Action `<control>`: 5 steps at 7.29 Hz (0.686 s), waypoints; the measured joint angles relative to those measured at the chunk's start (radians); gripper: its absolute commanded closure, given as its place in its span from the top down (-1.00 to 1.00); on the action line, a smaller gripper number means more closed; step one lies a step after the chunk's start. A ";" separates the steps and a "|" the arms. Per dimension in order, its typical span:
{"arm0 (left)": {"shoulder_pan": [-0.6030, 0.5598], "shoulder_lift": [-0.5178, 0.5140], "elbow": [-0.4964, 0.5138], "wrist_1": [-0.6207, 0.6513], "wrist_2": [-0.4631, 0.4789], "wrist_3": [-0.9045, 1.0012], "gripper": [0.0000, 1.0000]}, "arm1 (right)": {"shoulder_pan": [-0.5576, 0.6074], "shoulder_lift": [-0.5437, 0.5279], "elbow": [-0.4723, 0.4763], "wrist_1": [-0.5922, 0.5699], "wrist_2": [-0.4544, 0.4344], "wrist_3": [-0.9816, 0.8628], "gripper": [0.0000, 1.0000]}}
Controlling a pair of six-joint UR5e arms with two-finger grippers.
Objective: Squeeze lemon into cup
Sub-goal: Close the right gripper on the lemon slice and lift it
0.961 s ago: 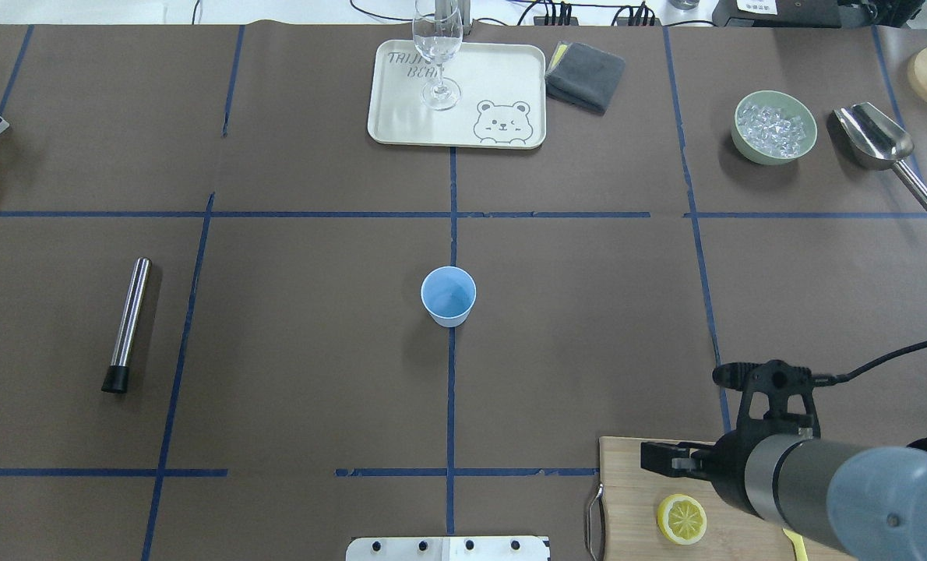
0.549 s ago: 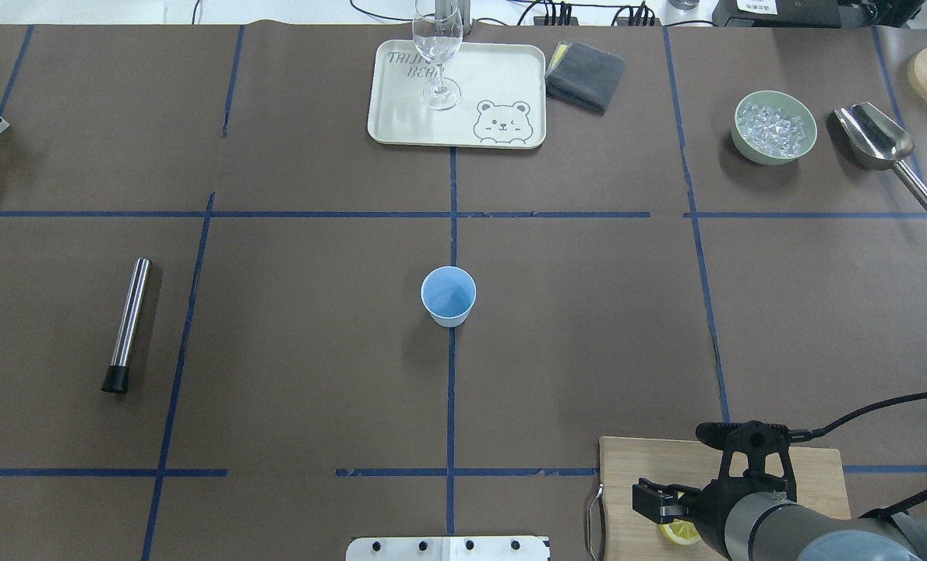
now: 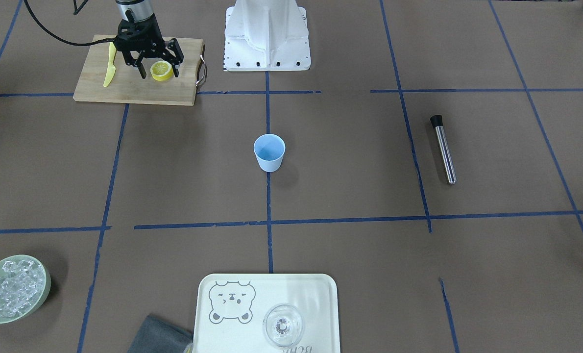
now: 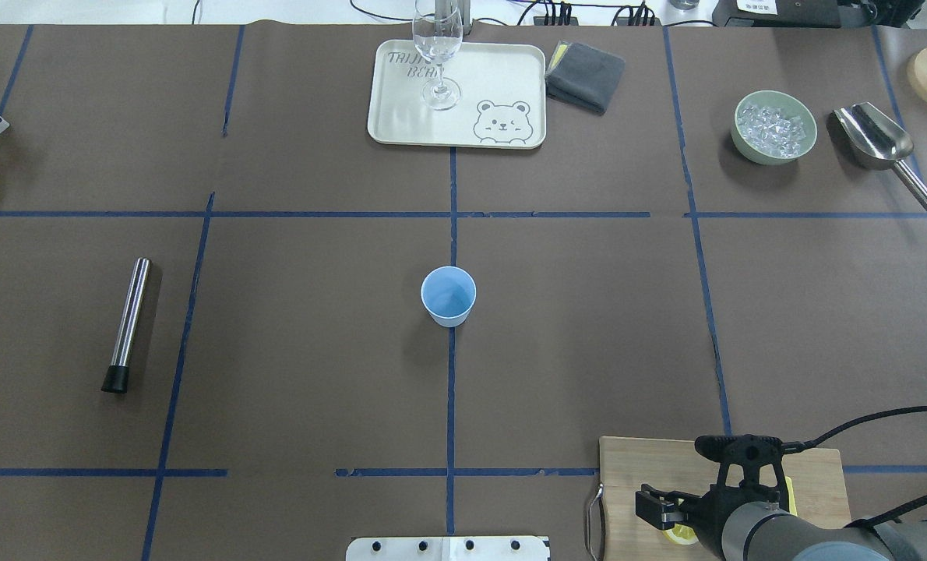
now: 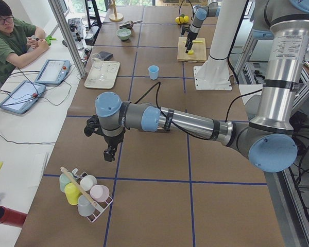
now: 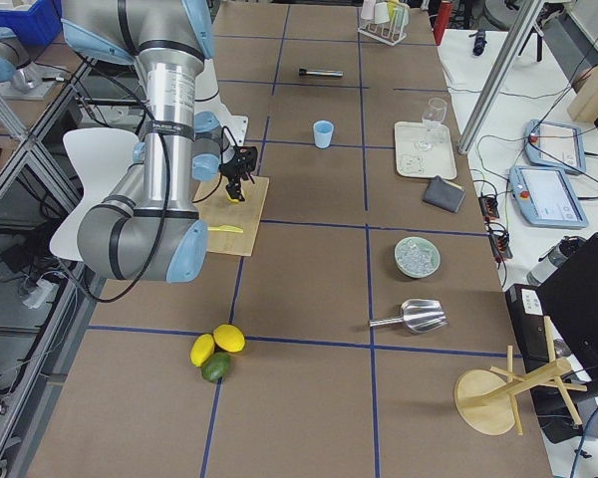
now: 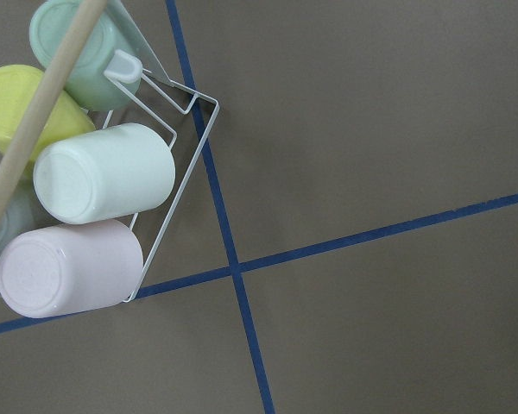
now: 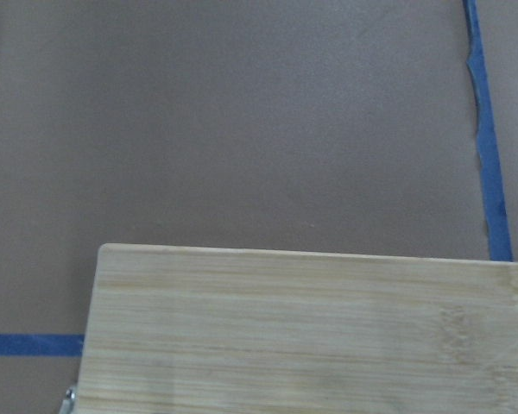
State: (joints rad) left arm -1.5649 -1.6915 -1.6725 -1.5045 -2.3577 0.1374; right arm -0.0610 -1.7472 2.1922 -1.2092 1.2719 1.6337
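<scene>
At upper left, the right pincer [image 3: 157, 73] is held pointing down, spread apart, with the lemon [image 3: 162, 70] flanked by its fingers.

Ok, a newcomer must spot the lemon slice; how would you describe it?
Find the wooden cutting board beside the robot's base, on its right. The lemon lies on it, inside the open right gripper. It is round and segmented, unlike the long yellow knife.

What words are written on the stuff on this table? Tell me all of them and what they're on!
"TRIJ..." is the top line on the cream tray; the wine glass hides the rest.
"BEA..." is the second line on the same tray, also cut off by the glass.
The white label on the black box at the far edge is too small to read.
No other writing is readable.
</scene>
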 measured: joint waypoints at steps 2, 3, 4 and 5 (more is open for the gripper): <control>0.000 -0.002 -0.001 0.001 0.000 -0.001 1.00 | -0.020 0.000 -0.003 0.003 -0.002 0.010 1.00; 0.000 -0.002 -0.002 0.001 0.000 -0.001 1.00 | -0.032 0.000 -0.003 0.003 -0.003 0.013 1.00; 0.000 -0.003 -0.002 0.001 0.000 -0.001 1.00 | -0.042 -0.002 -0.003 0.002 -0.005 0.015 1.00; 0.000 -0.003 -0.003 0.001 0.000 -0.001 1.00 | -0.048 -0.002 -0.003 0.001 -0.007 0.017 0.99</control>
State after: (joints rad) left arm -1.5647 -1.6947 -1.6750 -1.5033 -2.3577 0.1368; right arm -0.1091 -1.7495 2.1890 -1.2081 1.2645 1.6508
